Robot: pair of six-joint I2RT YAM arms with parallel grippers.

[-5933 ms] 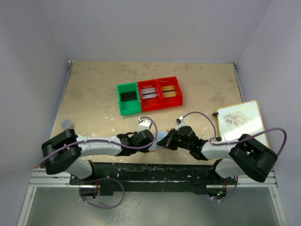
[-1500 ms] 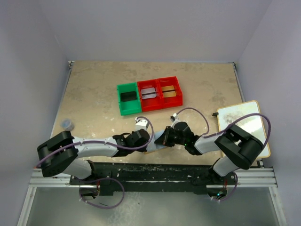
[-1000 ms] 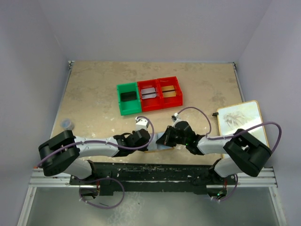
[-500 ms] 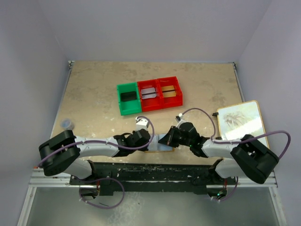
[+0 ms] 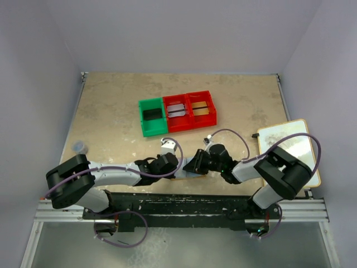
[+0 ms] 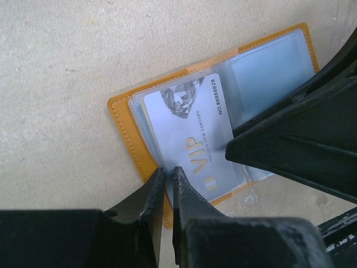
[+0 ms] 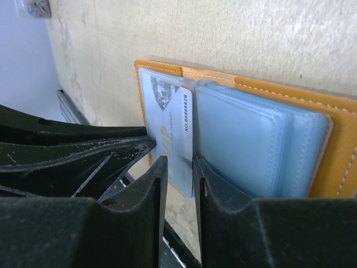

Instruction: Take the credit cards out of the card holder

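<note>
— Near the front edge of the tabletop (image 5: 111, 106), what is that orange thing?

— That is the card holder (image 6: 120, 120). It lies open and flat with its blue-grey pockets facing up. It sits between the left jaws and the right jaws. From above, its long way runs side to side along the front edge, but the arms hide most of it.

— Is anything in it?

— Yes, one pale grey credit card (image 6: 187, 139) is on the half by the left jaws. It lies face up and says VIP. Its long way goes across the holder, the same way as the fold. One short end is by the holder's far long edge. The other short end is by the near long edge.

— What are the left jaws doing?

— They are almost closed, with only a thin slit between them. Their tips rest on the holder's orange edge, just beside the card.

— And the right jaws?

— They are close together over the card's end, next to the fold. The card shows in the gap. I cannot tell if they squeeze it.

— What is further back?

— A green bin (image 5: 152, 118) and two red bins (image 5: 189, 110) stand in a row, well apart from the holder.
</note>
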